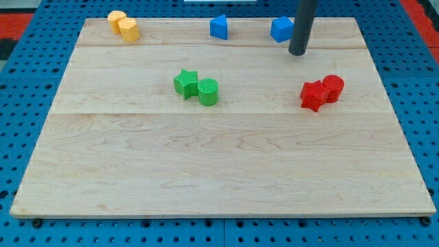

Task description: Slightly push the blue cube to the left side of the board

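Note:
The blue cube (280, 29) sits near the board's top edge, right of centre. My tip (298, 51) rests on the board just to the cube's lower right, close to it; whether it touches is unclear. The rod partly hides the cube's right side. A second blue block (219, 27), of an angular shape, sits near the top edge to the cube's left.
Two yellow blocks (123, 25) touch at the top left corner. A green star (185, 82) and a green cylinder (208, 91) touch at centre left. A red star (314, 95) and a red cylinder (333, 88) touch at the right. The wooden board (219, 158) lies on a blue pegboard.

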Robot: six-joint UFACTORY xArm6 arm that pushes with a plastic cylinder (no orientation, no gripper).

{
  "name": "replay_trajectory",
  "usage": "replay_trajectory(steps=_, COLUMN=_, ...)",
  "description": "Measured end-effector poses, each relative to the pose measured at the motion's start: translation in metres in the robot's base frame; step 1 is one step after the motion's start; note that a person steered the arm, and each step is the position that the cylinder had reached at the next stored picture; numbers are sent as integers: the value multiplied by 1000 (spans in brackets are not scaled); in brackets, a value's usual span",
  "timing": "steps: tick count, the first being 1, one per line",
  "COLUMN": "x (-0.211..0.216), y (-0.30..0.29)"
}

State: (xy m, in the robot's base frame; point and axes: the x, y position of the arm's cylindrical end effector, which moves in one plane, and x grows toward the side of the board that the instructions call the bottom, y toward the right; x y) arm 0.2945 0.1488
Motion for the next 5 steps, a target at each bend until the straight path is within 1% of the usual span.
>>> replay_trajectory(steps=2, x=0, y=3)
replay_trajectory(steps=3, x=-9, y=13)
replay_trajectory(steps=4, x=-44, y=30)
replay_trajectory(steps=5, x=-47, y=-4)
